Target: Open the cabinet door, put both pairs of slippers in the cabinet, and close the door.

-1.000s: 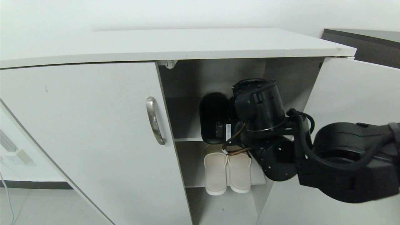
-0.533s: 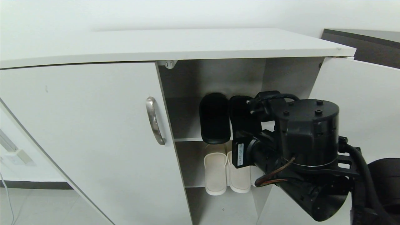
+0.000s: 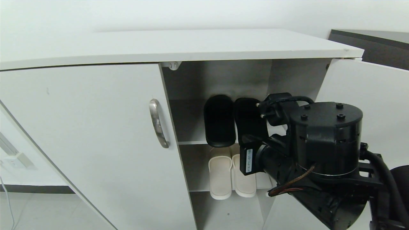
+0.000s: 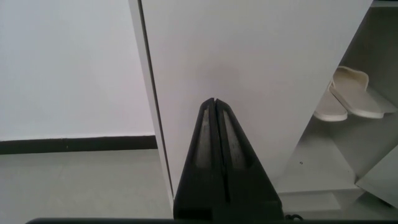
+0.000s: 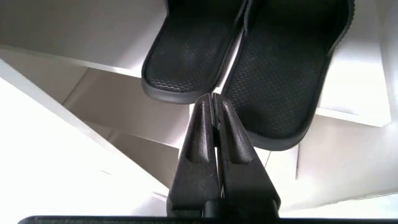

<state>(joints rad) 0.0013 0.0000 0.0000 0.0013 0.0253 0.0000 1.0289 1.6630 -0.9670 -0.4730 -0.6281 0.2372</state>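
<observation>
- The right arm (image 3: 322, 143) sits nearest, low on the right, in front of the open right half of the cabinet (image 3: 191, 44).
- The right gripper (image 5: 214, 101) has its fingers clenched together with nothing between them. In the right wrist view their tips sit just short of the heels of the black slippers (image 5: 249, 56), apart from them.
- The left gripper (image 4: 214, 107) also has its fingers pressed flat against each other and holds nothing. It is low down, facing the white face of the left door (image 4: 249, 62), with grey floor (image 4: 74, 186) to the left of it.
- The left door is shut. Its curved metal handle (image 3: 158, 123) stands upright near its right edge.
- The right door (image 3: 367, 105) is swung open to the right, past the arm.
- The white slippers (image 3: 231, 174) lie side by side and touching on the lower shelf (image 3: 199, 190), heels toward the front and hanging slightly over its edge.
- The black slippers lie side by side on the upper shelf (image 3: 188, 142), directly above the white pair, heels reaching slightly past the shelf's front edge. The arm covers part of the right one in the head view.
- Both pairs sit in the right half of the cabinet, toes pointing toward its far panel.
- A pale wall (image 3: 191, 12) rises behind the cabinet's flat white top.
</observation>
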